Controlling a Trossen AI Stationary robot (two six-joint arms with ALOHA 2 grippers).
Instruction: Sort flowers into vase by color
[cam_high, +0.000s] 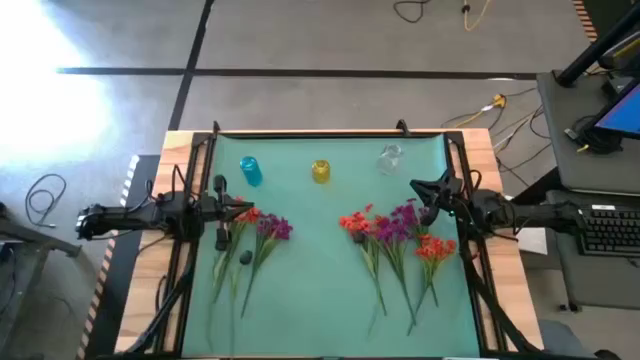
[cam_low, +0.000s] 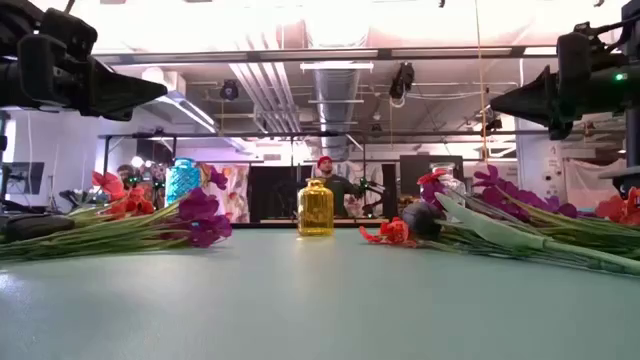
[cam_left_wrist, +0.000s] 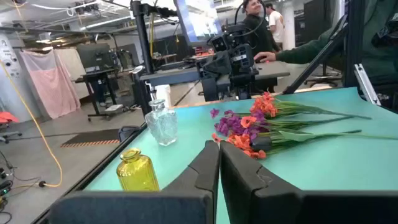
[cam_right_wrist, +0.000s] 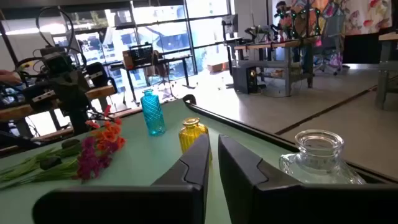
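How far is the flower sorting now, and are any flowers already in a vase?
Nothing is sorted yet: the blue vase, yellow vase and clear vase hold no flowers. Nothing is in hand; the left gripper and right gripper hang shut. The left flower pile and right flower pile remain.

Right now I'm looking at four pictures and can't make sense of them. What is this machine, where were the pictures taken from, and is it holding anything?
It is a robot with two dark arms at a green table. One picture looks straight down, one looks level across the tabletop, and two come from cameras on the wrists. The left hand hovers by one bunch of flowers; the right hand hovers by the other bunch. Both hands look shut and hold nothing. At the far edge stand a blue vase, a yellow vase and a clear vase, all without flowers. The orange-red and purple flowers lie flat on the table.
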